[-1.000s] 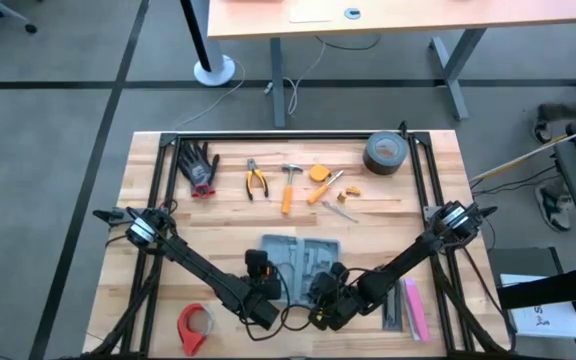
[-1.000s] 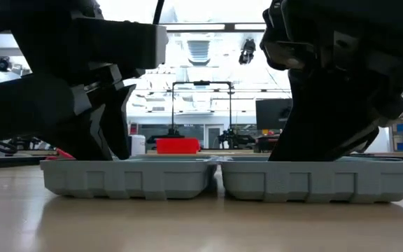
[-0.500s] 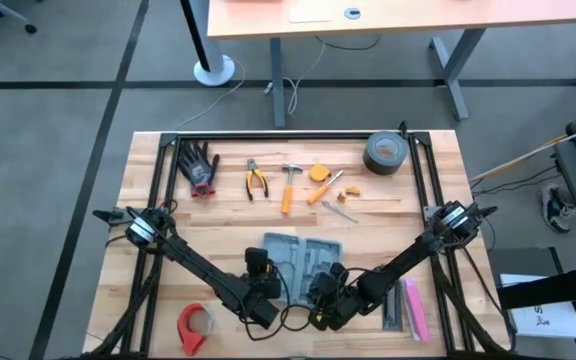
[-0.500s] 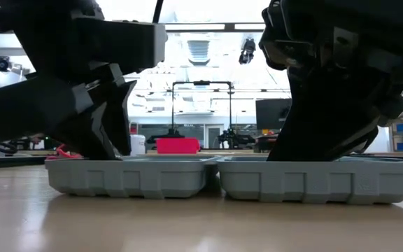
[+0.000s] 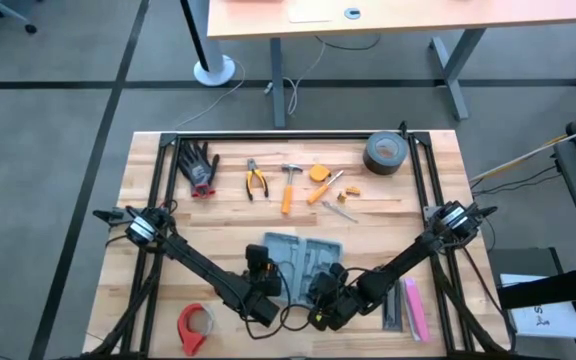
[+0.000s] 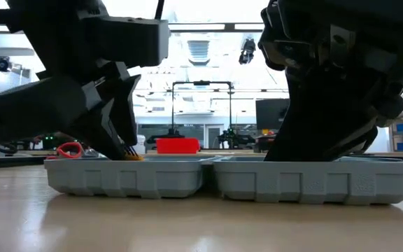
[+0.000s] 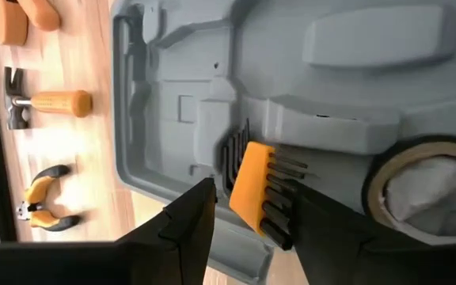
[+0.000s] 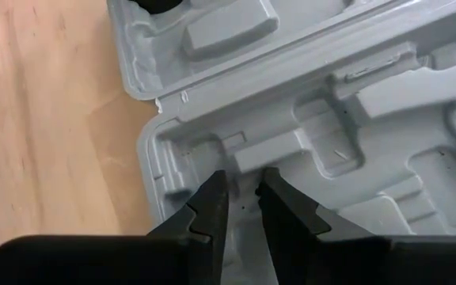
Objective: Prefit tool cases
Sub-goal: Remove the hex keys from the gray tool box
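Two pincers over open tool case (image 5: pixel 301 262); no legible writing.

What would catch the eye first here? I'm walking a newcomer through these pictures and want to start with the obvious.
The open grey tool case at the table's near middle, with both dark arms bent over it. The left pincer holds an orange holder of black hex keys over the case's moulded tray, while the right pincer, nearly closed, presses into the other half. Behind, a row of tools lies along the far edge, including a hammer and a dark tape roll.
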Controlling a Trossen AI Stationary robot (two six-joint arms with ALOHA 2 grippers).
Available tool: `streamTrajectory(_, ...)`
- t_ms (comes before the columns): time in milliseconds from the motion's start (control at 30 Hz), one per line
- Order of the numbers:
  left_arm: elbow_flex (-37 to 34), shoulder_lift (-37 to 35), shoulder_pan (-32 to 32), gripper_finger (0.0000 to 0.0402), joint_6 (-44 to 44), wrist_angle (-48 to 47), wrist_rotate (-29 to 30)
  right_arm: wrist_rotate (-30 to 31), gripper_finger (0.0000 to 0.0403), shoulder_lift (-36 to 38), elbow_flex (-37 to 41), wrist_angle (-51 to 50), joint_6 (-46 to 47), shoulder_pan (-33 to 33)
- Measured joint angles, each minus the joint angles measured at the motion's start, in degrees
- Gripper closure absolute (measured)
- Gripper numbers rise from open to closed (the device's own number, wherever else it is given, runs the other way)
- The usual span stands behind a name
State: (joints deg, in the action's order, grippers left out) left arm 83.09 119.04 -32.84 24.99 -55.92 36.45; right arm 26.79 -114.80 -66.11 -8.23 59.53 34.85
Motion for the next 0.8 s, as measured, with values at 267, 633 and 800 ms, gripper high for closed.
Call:
streamTrajectory(267,-0.1,0.0,0.3,0.0257,-0.5,0.2,2.0,0.2,0.034,0.0,0.0,0.1,0.0,0.0)
streamTrajectory(633,-0.4,0.0,0.7,0.0264,-0.5,0.4,2.0,0.2,0.0347,0.0,0.0,0.2,-0.1,0.0)
streamTrajectory(800,-0.4,0.0,0.7,0.0291,-0.6,0.5,0.4,0.6,0.0337,0.0,0.0,0.3,0.0,0.0)
